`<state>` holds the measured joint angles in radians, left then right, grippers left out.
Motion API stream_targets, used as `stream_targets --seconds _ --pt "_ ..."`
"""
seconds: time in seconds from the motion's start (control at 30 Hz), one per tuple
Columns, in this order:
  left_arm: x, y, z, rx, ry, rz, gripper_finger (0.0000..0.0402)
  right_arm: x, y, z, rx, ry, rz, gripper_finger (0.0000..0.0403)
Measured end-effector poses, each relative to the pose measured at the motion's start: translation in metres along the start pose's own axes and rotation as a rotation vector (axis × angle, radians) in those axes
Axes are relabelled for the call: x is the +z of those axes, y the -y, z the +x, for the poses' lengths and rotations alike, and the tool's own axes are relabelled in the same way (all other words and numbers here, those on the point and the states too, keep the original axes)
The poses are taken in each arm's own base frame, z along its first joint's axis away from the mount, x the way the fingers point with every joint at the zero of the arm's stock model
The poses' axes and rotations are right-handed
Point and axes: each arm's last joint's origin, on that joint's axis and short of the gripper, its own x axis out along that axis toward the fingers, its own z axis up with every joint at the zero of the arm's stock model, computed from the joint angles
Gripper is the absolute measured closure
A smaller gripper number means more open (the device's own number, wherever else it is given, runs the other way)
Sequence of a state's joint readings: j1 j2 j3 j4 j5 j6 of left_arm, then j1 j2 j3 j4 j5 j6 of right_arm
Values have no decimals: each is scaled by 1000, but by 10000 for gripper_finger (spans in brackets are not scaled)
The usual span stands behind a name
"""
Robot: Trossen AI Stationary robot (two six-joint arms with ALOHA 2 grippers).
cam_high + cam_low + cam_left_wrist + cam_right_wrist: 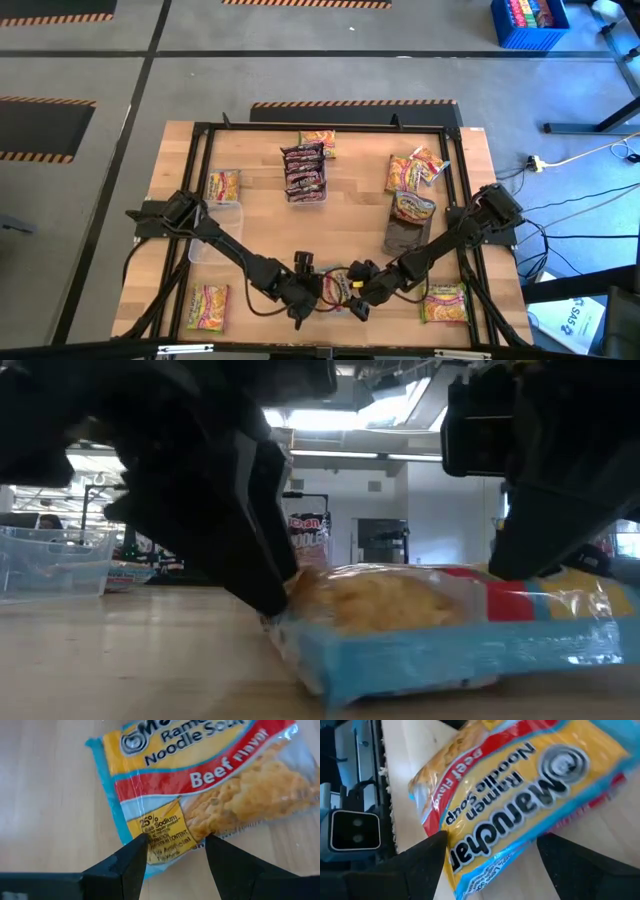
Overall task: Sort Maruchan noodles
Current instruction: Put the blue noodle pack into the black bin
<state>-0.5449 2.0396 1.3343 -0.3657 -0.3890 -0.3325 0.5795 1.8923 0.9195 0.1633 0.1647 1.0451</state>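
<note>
Left gripper [175, 850] and right gripper [492, 852], both spread, flank the light-blue beef packet [200, 780] lying flat at the worktop's near edge, its long axis running front to back; neither is clearly nearer.

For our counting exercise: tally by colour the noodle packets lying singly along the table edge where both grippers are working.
Light blue packet: 1
Yellow-green packets: 2
Total: 3
</note>
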Motion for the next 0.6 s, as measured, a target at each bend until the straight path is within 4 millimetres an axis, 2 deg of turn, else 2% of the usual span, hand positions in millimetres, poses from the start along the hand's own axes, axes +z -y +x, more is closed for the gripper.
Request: stream_targets --seconds 0.33,0.6 --pt "-1 0 1 -19 -4 -10 206 4 -3 2 39 66 -18 91" --pt "-5 7 -1 17 12 14 206 8 -7 1 64 130 -24 91"
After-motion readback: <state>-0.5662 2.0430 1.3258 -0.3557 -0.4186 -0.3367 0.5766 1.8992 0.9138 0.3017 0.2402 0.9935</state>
